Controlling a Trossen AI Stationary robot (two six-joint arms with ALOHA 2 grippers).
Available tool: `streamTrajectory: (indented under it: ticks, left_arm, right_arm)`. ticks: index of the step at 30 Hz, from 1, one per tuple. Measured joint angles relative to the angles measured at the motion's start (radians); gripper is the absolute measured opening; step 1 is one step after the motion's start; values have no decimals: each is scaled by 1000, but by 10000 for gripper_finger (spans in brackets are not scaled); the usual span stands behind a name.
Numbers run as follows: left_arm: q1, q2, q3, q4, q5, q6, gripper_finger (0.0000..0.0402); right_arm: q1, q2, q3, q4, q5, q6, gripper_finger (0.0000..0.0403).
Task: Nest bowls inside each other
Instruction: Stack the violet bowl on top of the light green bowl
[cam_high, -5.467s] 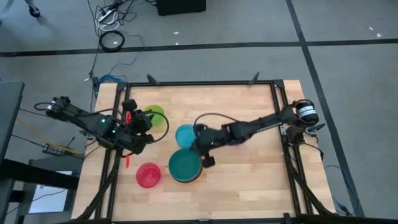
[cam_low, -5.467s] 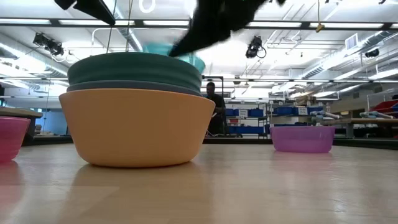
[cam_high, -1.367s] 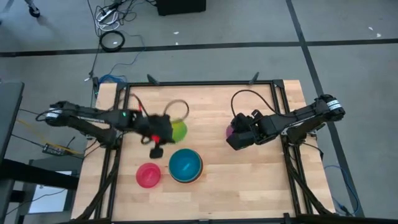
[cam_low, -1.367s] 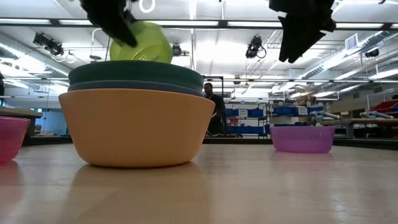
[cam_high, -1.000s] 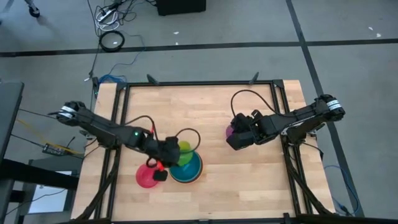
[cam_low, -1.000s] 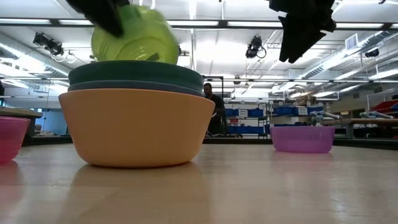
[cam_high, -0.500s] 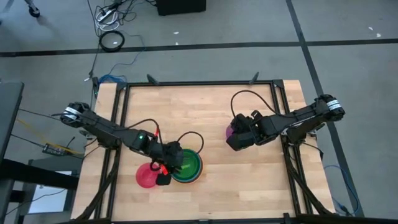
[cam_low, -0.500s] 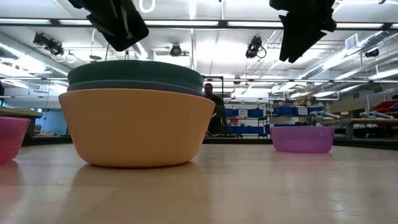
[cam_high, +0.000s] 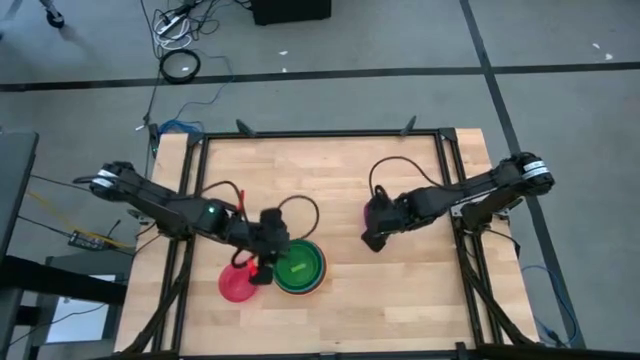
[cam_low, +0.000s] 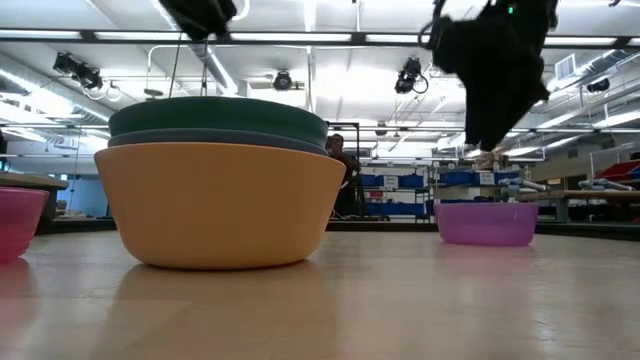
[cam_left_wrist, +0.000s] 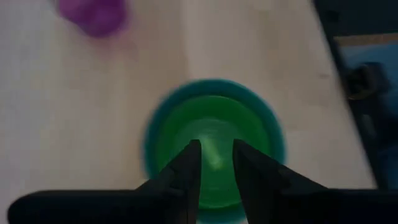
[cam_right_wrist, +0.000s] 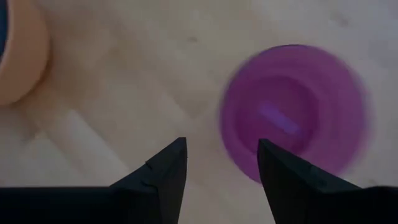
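Note:
A stack of bowls stands near the table's front: an orange bowl (cam_high: 318, 281) outermost, a teal green bowl (cam_left_wrist: 153, 130) in it, and a lime green bowl (cam_high: 299, 268) resting innermost. My left gripper (cam_high: 268, 262) hangs open above the stack's left rim, touching nothing. A red-pink bowl (cam_high: 236, 285) sits on the table left of the stack. A purple bowl (cam_right_wrist: 295, 112) stands on the table toward the right. My right gripper (cam_right_wrist: 221, 165) hovers open just above it on its near side, tipped down, and touches nothing.
Black frame rails (cam_high: 447, 190) run along the table's left, right and far edges. Bare wood lies between the stack and the purple bowl and across the far half. In the low view the stack (cam_low: 220, 200) fills the left and the purple bowl (cam_low: 487, 222) stands at the right.
My left gripper has carried the lime green bowl over the stack, let it go into the stack, then risen and drawn back a little to the left. My right gripper has sunk toward the purple bowl and tipped further down.

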Motion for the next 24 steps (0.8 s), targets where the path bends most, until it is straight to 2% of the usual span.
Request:
streamTrajectory:
  ticks: [3, 14, 24]
  left_arm:
    - [0, -1, 64, -94, -73, 16, 101]
    - [0, -1, 246, -388, -220, 21, 101]
    - [0, 0, 300, -468, -243, 17, 102]
  right_arm:
    - [-18, 0, -80, 109, -10, -5, 181]
    - [-50, 0, -229, 241, -6, -22, 181]
    - [-47, 0, -262, 287, -21, -36, 181]
